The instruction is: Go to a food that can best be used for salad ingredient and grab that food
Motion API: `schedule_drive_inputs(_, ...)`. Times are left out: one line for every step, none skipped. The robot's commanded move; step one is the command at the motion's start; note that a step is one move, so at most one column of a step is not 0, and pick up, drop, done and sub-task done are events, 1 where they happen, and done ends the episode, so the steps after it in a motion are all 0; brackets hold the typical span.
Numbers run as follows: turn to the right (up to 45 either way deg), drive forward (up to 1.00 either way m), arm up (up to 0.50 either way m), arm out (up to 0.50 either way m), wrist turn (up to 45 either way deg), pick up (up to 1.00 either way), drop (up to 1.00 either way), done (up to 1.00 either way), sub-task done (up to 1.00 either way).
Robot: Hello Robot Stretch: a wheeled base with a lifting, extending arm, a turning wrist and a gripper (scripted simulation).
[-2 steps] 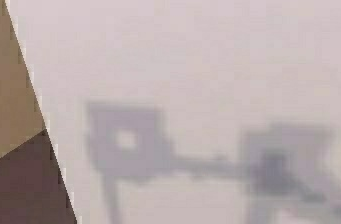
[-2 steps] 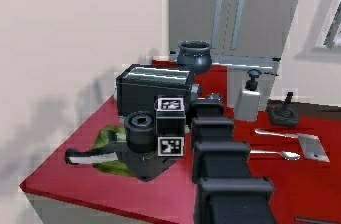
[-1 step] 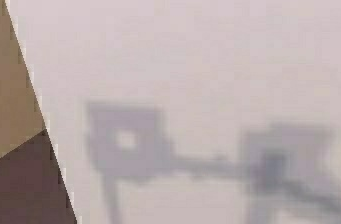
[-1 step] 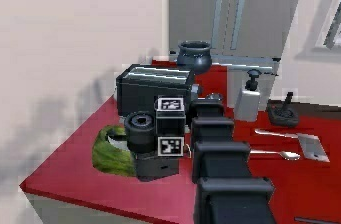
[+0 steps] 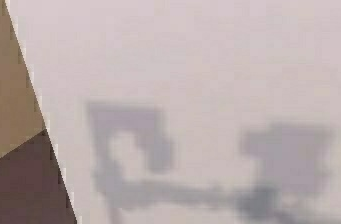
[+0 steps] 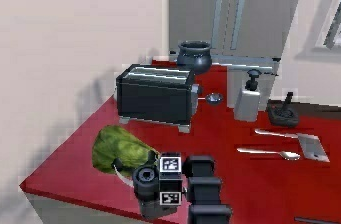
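Lettuce: green head lying near the red countertop's left edge, in front of the toaster.
Gripper: at the lettuce; we cannot tell whether it holds anything.
Risk, in our judgement: a nudge could roll the head off the front edge.

The lettuce is a green leafy head with wrinkled, paler leaves on its outside. It lies on the red countertop, close to the left edge of the surface, toward its near corner.
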Motion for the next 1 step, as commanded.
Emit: schedule_drive_inputs(0.0, 0.0, 0.0, 0.0, 0.0, 1.0, 0.0, 0.0, 0.0)
